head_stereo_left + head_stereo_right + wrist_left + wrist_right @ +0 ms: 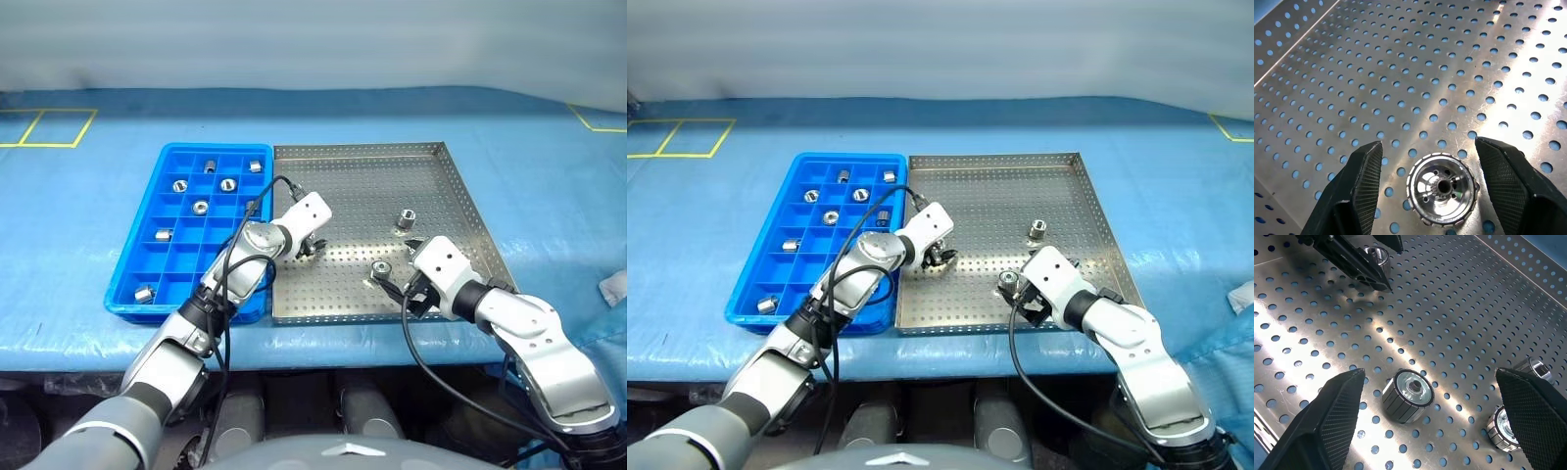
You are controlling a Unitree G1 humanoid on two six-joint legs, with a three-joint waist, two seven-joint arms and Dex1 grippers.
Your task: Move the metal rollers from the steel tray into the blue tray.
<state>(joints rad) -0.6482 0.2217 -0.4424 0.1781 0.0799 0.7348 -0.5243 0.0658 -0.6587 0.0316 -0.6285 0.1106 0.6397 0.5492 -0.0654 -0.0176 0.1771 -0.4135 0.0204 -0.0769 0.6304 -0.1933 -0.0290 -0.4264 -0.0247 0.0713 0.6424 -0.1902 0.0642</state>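
Note:
The steel tray (431, 176) lies right of the blue tray (147, 215), whose compartments hold several metal rollers (200, 207). My left gripper (312, 247) hangs over the steel tray's left part, near the blue tray's edge, partly open around a roller (1442, 188) that sits end-on between its fingers. My right gripper (402, 276) stands wide open low over the tray's near part, with a roller (1408, 395) standing on end between the fingers, untouched. Two more rollers (1506, 428) rest beside its finger. Another roller (406, 217) stands farther back on the steel tray.
Both trays rest on a blue tarp (529, 127) with yellow tape marks (49, 127) at the far left. The steel tray's raised rim (274, 235) and the blue tray's wall meet side by side under my left arm.

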